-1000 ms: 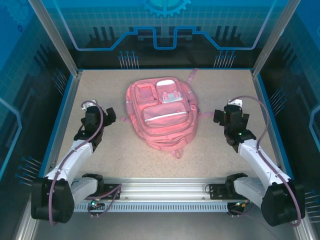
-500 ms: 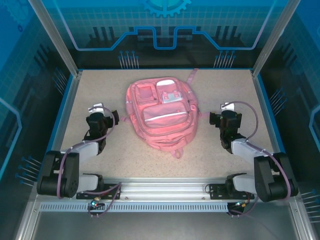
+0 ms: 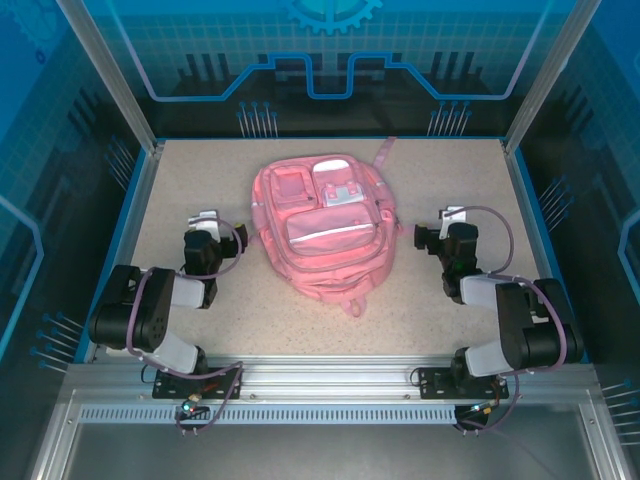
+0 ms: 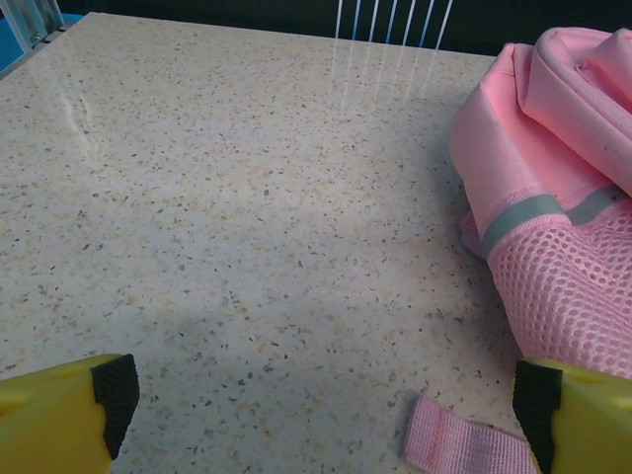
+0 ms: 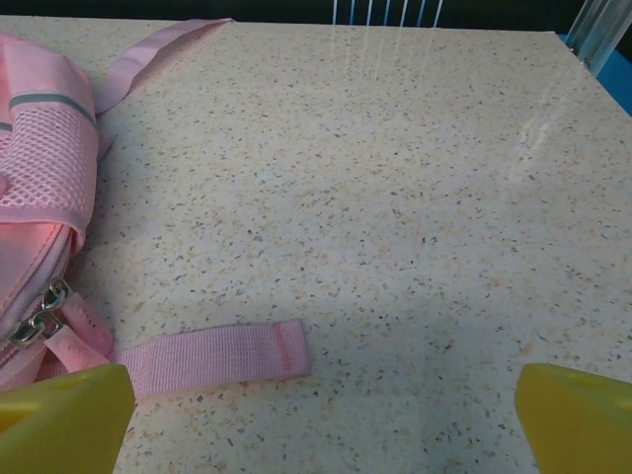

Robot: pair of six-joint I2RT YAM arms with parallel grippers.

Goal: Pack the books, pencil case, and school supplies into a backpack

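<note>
The backpack (image 3: pixel 320 225) lies flat in the middle of the bench (image 3: pixel 200 170), its front pockets upward and its top toward the near edge; it has not moved since a second ago. What has changed is the arms: a second ago both reached forward long from their bases; now the elbows have come forward, over the near corners of the bench. The left hand (image 3: pixel 210 243) is now a little nearer to the left side of the backpack; the right hand (image 3: pixel 447 240) is near the right side, also slightly closer than before; neither touches it. Both hands stay wide open and hold nothing. In the left wrist view the yellow fingers (image 4: pixel 59 410) stand far apart, low over the bench, with the mesh side pocket (image 4: pixel 563 286) at the right; in the right wrist view a loose pink strap end (image 5: pixel 217 357) lies flat on the bench between the fingers (image 5: pixel 573 410).
</note>
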